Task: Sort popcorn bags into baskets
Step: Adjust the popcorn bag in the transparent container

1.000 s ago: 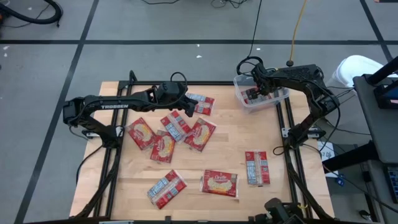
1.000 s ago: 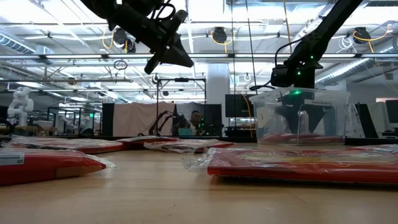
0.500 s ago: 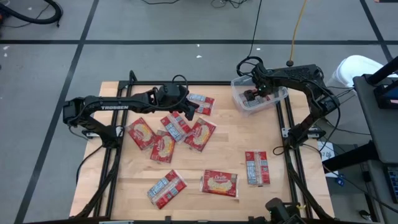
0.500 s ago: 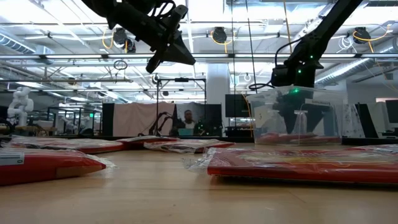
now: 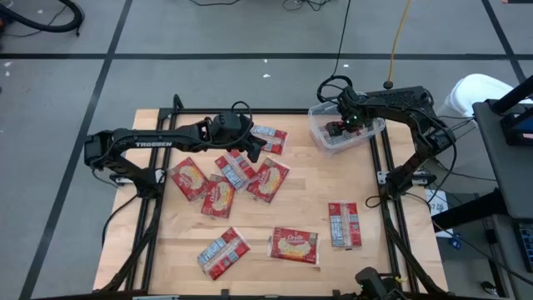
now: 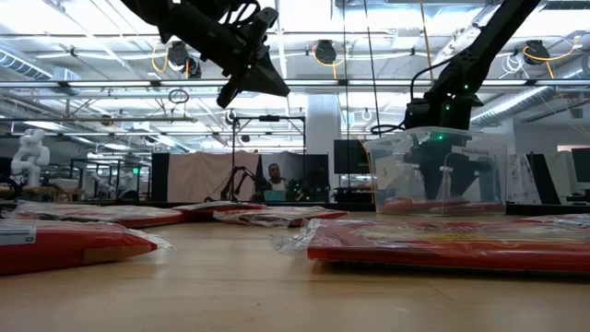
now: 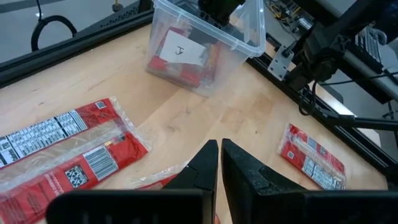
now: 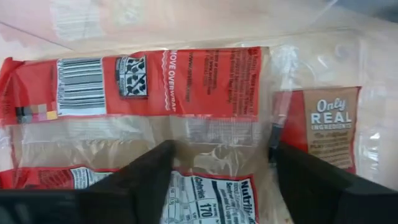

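The clear, see-through plastic rectangular tub [image 5: 345,128] is seen at the table's far right corner, with flat red popcorn packets [image 8: 155,81] lying inside it. The right gripper [image 5: 342,127] is reached down into the tub, its fingers spread wide above a packet — nothing is grasped. The left gripper [image 7: 220,163] is held in the air over the cluster of red packets [image 5: 237,169] near the table's middle, fingers pressed together — empty.
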Robot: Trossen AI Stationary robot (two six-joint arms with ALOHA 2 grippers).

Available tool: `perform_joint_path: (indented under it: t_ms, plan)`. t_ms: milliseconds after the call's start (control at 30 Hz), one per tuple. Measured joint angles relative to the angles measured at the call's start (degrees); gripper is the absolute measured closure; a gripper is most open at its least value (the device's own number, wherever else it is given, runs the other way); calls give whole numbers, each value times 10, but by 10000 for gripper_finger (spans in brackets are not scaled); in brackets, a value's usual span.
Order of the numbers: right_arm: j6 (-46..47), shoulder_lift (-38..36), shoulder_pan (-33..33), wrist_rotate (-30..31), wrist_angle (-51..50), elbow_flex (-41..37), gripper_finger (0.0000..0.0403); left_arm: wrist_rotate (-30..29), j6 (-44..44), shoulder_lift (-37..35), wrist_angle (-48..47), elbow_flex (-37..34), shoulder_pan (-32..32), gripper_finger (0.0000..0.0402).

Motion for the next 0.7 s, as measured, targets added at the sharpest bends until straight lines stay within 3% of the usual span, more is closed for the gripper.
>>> perform_joint_path:
  t_ms: [400, 700]
  plan:
    - [-18, -4, -1, -2, -3, -1, 388, -10, 4, 0, -1, 0, 1, 375]
    - [-13, -68, -1, -37, -10, -2, 403, -22, 15, 0, -1, 0, 1, 375]
